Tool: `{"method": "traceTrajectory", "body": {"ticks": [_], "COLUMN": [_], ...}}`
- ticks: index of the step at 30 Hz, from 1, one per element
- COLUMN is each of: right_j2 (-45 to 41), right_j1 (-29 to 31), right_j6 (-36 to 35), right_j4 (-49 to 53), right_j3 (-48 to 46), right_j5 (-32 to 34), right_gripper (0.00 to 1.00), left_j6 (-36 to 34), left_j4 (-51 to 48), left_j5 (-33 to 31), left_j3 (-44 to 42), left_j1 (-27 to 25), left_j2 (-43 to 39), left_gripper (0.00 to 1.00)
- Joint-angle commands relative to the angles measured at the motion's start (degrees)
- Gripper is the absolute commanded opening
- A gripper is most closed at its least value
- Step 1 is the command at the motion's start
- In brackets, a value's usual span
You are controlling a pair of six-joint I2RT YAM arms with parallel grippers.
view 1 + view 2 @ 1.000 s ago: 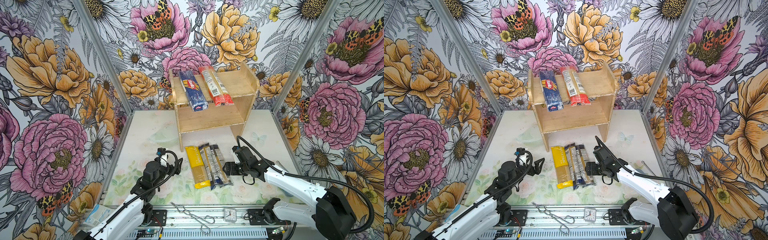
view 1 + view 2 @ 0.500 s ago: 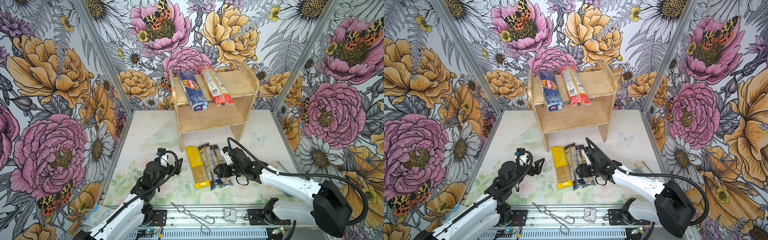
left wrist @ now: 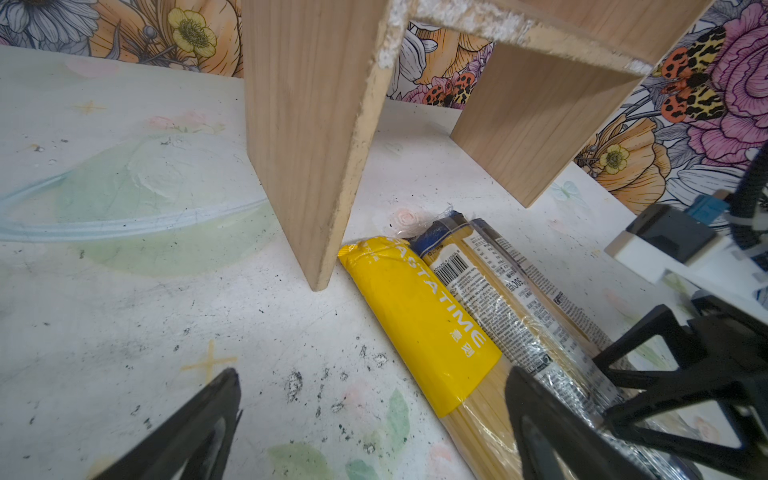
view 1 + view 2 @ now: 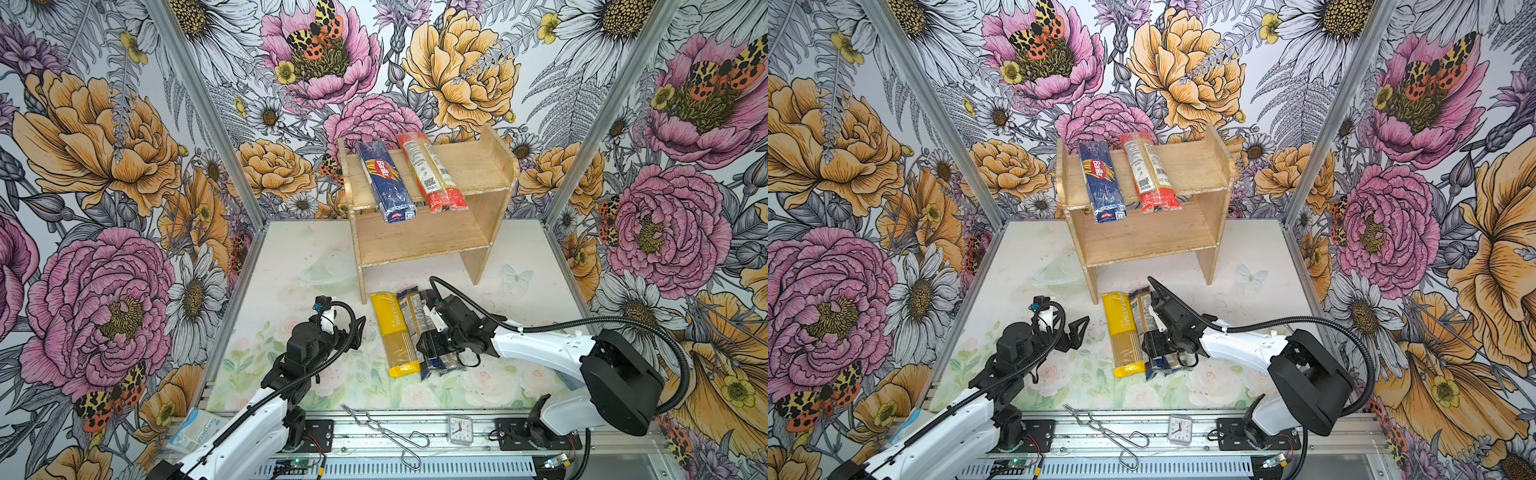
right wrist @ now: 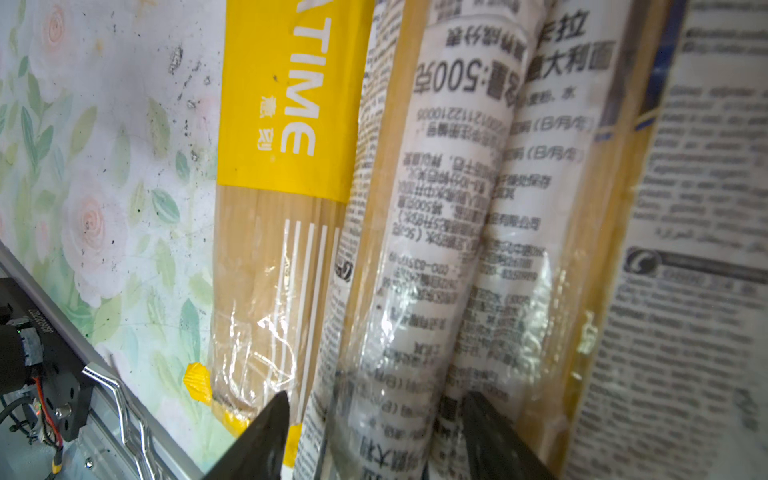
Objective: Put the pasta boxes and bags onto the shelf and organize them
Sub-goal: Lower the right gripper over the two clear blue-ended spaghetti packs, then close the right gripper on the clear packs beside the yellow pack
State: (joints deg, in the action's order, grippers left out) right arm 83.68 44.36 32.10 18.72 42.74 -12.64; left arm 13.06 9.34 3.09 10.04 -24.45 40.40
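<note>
Since a second ago my right gripper [image 5: 374,419] has swung in from beside the three packs on the table [image 4: 291,274]. It now straddles the middle clear pack [image 5: 440,199], just beside the yellow pack [image 4: 392,332], jaws narrowing; whether they bite yet I cannot tell. I should pinch only this one, lift it level, and aim for the shelf [image 4: 419,243]. My left gripper [image 4: 1079,332] hangs wide open.

The left arm [image 4: 249,432] and right arm [image 4: 540,347] wear glossy white shells between matte black joint housings [image 4: 615,378]. Ribbed black cable conduit [image 4: 582,323] loops over each. The left gripper [image 3: 372,376] has black, open-framed triangular fingers [image 4: 1077,328]; a blue connector [image 4: 318,308] sits by its wrist.
</note>
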Motion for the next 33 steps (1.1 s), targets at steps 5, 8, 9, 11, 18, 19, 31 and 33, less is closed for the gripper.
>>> {"method": "traceTrajectory", "body": {"ticks": [5,8,9,11,18,19,31,33], "right_j2": [4.1,5.2,5.5,6.1,8.8,9.3,12.5,13.1], "right_j1": [2.3,2.3,2.3,2.6,3.5,3.9,6.1,6.4], "right_j6": [0.0,0.1,0.1,0.1,-0.6,-0.8,-0.9,-0.8], "right_j4": [-1.2,-1.1,-1.0,-0.7,0.3,0.4,1.4,2.0], "right_j3": [1.0,0.9,0.9,0.8,1.4,1.8,4.0,4.2], "right_j5": [1.2,1.9,2.2,2.8,3.5,3.5,5.8,6.7], "right_gripper": [0.62,0.60,0.60,0.59,0.57,0.57,0.61,0.60], "left_j6": [-1.3,-1.3,-1.3,-1.3,-1.2,-1.2,-1.2,-1.2], "left_j4": [1.4,1.3,1.2,1.2,1.1,1.1,1.0,1.0], "left_j5": [0.7,0.6,0.5,0.5,0.4,0.4,0.4,0.4], "left_j3": [-0.1,-0.2,-0.2,-0.2,-0.2,-0.1,-0.1,-0.1], "left_j1": [0.5,0.5,0.6,0.6,0.5,0.5,0.5,0.5], "left_j2": [0.1,0.1,0.0,0.0,0.0,-0.1,-0.3,-0.4], "left_gripper": [0.99,0.99,0.99,0.99,0.99,0.99,0.99,0.99]}}
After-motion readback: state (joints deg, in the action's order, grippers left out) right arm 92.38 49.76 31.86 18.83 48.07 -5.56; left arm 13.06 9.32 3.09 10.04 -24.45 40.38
